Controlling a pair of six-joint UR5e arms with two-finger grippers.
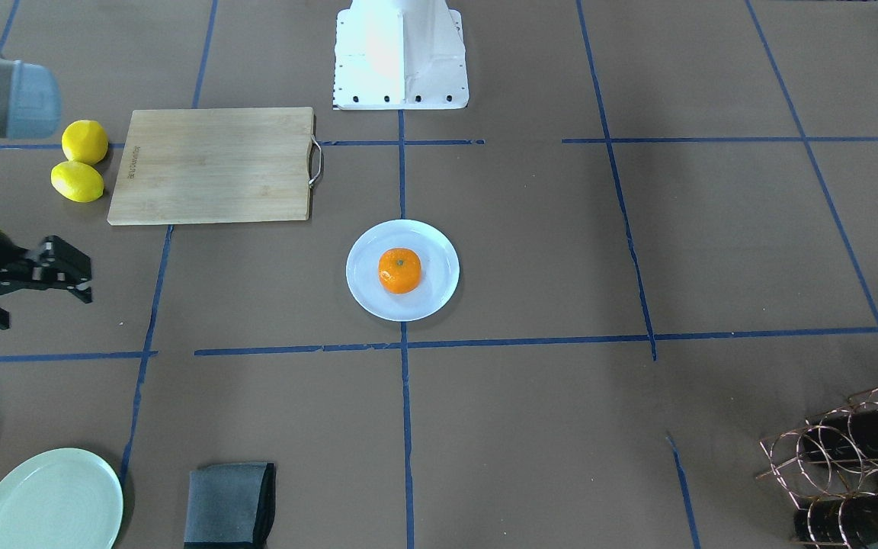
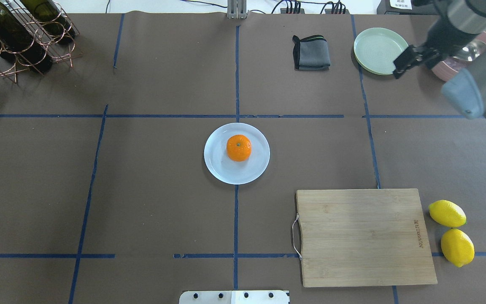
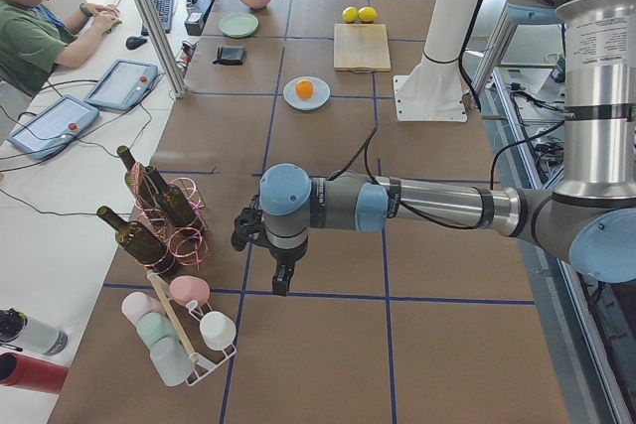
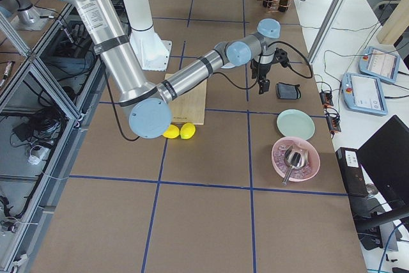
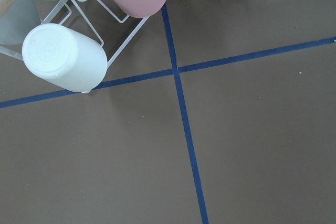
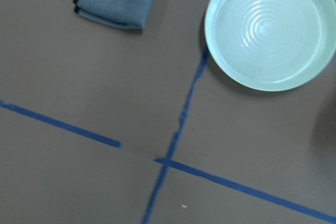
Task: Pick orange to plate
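The brown table (image 2: 141, 190), gridded with blue tape, carries a wooden cutting board (image 2: 363, 236) and two lemons (image 2: 447, 213) nearest the robot base. At mid-table the orange (image 2: 238, 147) sits dimple-up near the centre of the plate (image 2: 215, 166), well apart from both arms. Farther out, the right gripper (image 2: 396, 69) hangs beside the green plate (image 2: 378, 50), fingers apart and empty; for the left gripper (image 3: 281, 280), jaw state cannot be determined
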